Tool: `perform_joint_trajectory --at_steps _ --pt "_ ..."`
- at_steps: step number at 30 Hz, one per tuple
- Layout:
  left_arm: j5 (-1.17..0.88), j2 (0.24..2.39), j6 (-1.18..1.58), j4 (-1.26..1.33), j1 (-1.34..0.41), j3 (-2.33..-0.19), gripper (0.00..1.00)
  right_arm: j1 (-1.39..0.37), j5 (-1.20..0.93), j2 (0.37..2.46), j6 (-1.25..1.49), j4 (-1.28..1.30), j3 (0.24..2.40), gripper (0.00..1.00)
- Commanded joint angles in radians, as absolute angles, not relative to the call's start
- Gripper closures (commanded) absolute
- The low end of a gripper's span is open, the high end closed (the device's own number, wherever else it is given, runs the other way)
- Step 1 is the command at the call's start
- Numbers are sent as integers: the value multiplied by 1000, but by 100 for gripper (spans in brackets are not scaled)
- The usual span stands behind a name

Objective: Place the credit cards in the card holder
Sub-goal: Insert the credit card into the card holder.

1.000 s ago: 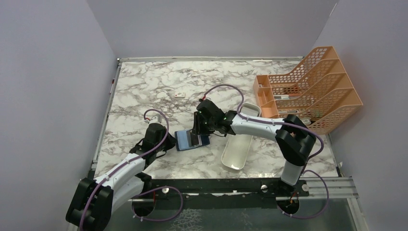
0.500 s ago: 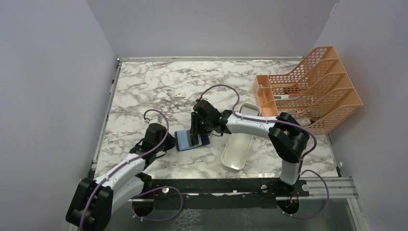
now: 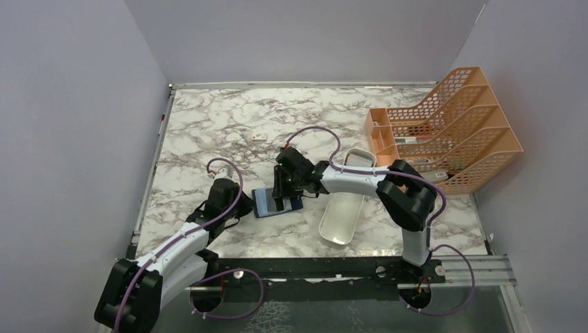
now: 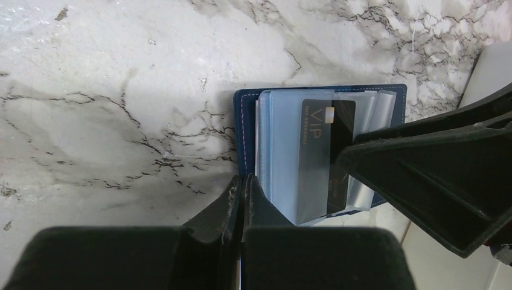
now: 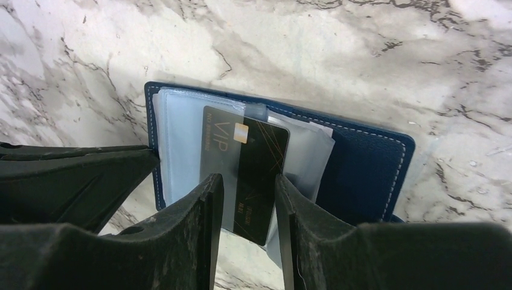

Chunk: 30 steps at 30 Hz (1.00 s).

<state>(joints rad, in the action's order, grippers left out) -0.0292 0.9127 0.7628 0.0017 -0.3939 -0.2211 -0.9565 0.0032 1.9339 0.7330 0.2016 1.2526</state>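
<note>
The navy card holder (image 3: 262,202) lies open on the marble table, its clear sleeves up. A black "VIP" credit card (image 5: 253,163) sits partly inside a sleeve, its right long side sticking out; it also shows in the left wrist view (image 4: 323,145). My left gripper (image 4: 241,180) is shut on the holder's navy left edge (image 4: 244,133) and stands at the holder's left side in the top view (image 3: 244,206). My right gripper (image 5: 247,178) is open, its fingers on either side of the card's near end, right over the holder (image 3: 281,201). No other card shows.
A long white tray (image 3: 344,201) lies just right of the holder. An orange mesh file rack (image 3: 444,132) stands at the back right. A tiny white block (image 3: 260,137) lies behind the holder. Purple walls close in the table.
My right gripper has come down a little over the open holder. The left arm and the holder have stayed put.
</note>
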Motion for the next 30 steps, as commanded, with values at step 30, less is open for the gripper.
perform_joint_trajectory --at_steps 30 --pt "-57 909 767 28 -390 -238 100 -966 55 1917 764 173 1210 54"
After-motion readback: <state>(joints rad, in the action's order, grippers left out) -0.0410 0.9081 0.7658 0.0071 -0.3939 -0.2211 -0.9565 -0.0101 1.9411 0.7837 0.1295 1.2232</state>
